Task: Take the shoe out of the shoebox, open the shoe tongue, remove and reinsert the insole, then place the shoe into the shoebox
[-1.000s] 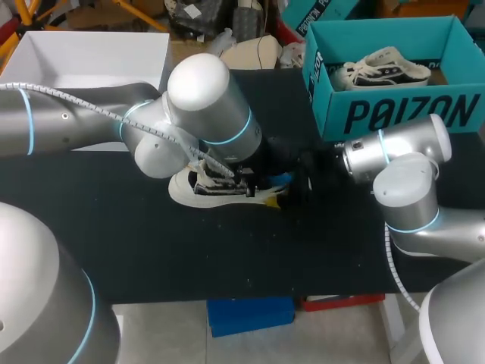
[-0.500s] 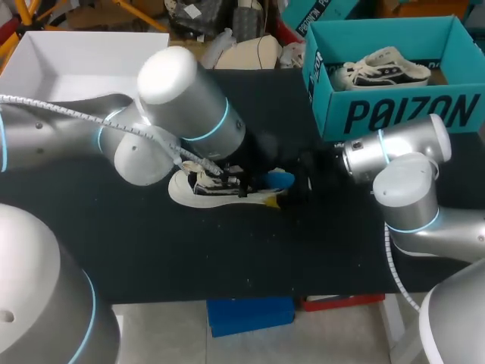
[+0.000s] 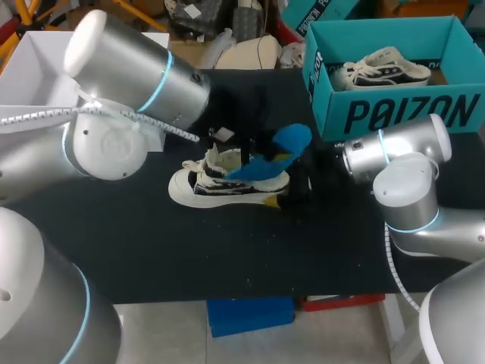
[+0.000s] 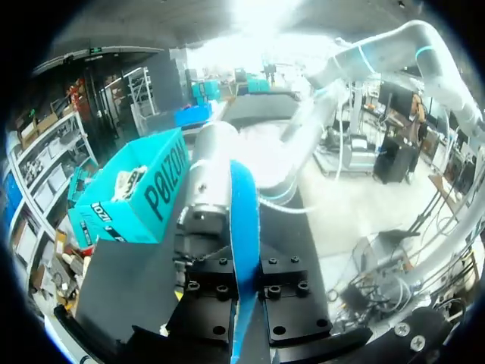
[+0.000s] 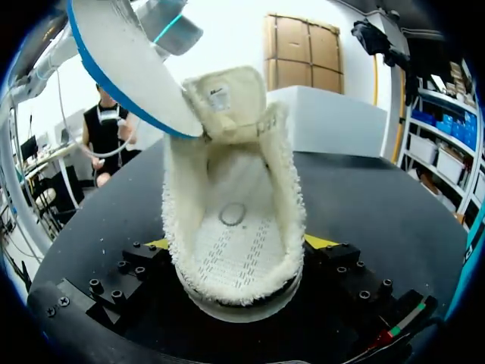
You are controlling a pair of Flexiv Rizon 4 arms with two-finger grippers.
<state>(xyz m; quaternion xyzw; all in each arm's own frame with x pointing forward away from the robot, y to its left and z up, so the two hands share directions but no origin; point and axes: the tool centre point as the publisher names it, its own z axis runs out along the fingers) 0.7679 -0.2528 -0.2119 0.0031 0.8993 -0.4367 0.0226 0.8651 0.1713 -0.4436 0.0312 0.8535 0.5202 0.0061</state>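
White box (image 3: 45, 61) sits well off to the left of the shoe (image 3: 220, 186), at the far corner of the black table (image 3: 227, 250); left arm (image 3: 129, 76) comes in over it and ends just above the shoe; left jaws are pinched on the blue insole (image 4: 244, 227), which runs straight up between them; that insole hangs tilted over the shoe, low end down by the opening, high end out past the heel. Shoe itself rests sole-down on the table, toe left, heel right, fuzzy inside bare and the tongue (image 5: 227, 98) standing up. Right jaws grip the heel from both sides, yellow tips against it; right arm (image 3: 402, 174) is to the right of the shoe. Teal shoebox (image 3: 394, 114) is right of and behind the shoe, with a second shoe (image 3: 383, 67) in it.
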